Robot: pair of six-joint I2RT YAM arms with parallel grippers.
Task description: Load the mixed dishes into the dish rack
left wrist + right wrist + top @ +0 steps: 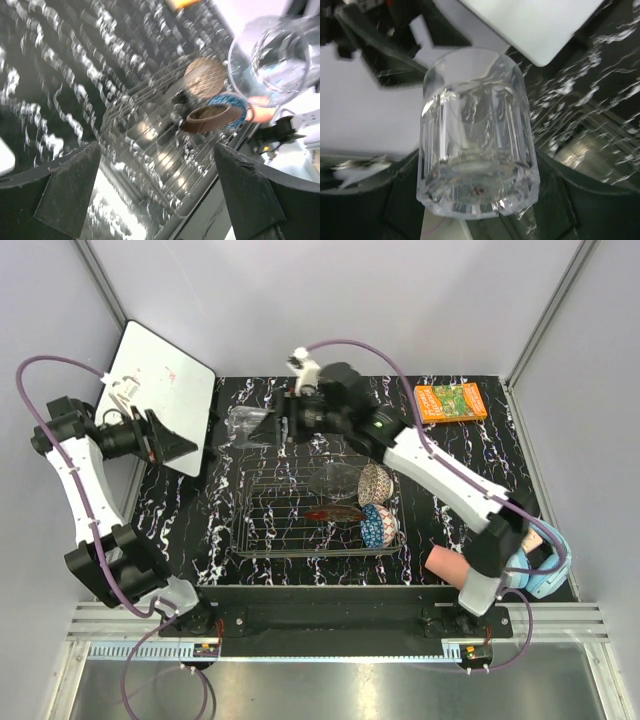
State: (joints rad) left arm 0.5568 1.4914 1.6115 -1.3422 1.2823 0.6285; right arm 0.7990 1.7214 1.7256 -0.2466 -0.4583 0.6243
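My right gripper (262,426) (480,205) is shut on the clear glass cup (243,425) (477,135) (274,59), holding it sideways above the table's back left. My left gripper (188,446) (160,200) is open, empty and a short way left of the cup. The dish rack (290,525) (165,155) (592,145) holds a clear glass bowl (333,480), a beige-brown patterned bowl (375,483) (205,76), a red dish (334,513) (210,119) and a blue patterned bowl (378,526) (229,102). A salmon-pink cup (444,562) lies on the table right of the rack.
A white board (160,395) (535,25) leans at the back left, behind my left gripper. An orange book (451,402) lies at the back right. Blue headphones (545,570) sit at the right edge beside the right arm's base.
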